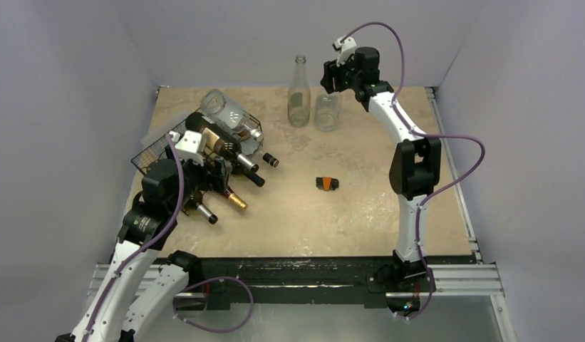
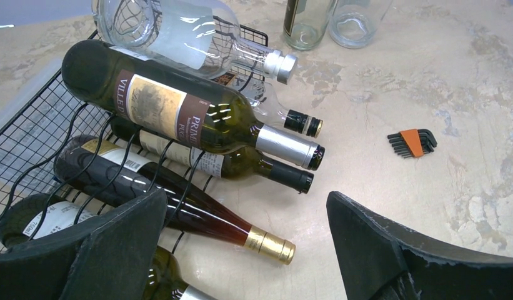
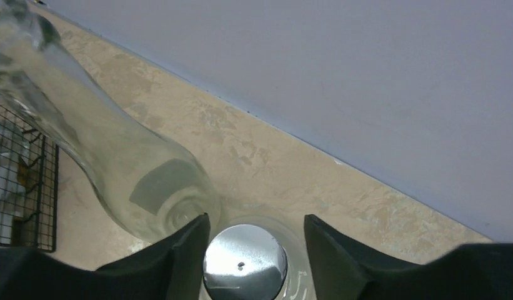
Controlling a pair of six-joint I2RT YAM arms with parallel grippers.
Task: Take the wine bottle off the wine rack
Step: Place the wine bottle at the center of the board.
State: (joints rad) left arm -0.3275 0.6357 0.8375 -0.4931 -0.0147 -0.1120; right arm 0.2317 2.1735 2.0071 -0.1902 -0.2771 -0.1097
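The black wire wine rack (image 1: 155, 151) stands at the table's left and shows in the left wrist view (image 2: 29, 137). Several wine bottles lie in it, necks pointing right. A dark bottle with a gold foil cap (image 2: 197, 215) lies low in the rack, its cap (image 1: 236, 201) sticking out. A green labelled bottle (image 2: 179, 112) lies above it. A clear bottle (image 1: 225, 110) lies on top. My left gripper (image 1: 219, 178) is open and empty, its jaws spread above the gold-capped neck (image 2: 246, 197). My right gripper (image 1: 332, 78) is open at the back, jaws either side of a silver cap (image 3: 244, 262).
A tall clear bottle (image 1: 298, 92) and a shorter clear silver-capped bottle (image 1: 327, 112) stand together at the back wall. An orange and black hex key set (image 1: 326, 183) lies mid-table. The tall bottle sits left of the right fingers (image 3: 116, 162).
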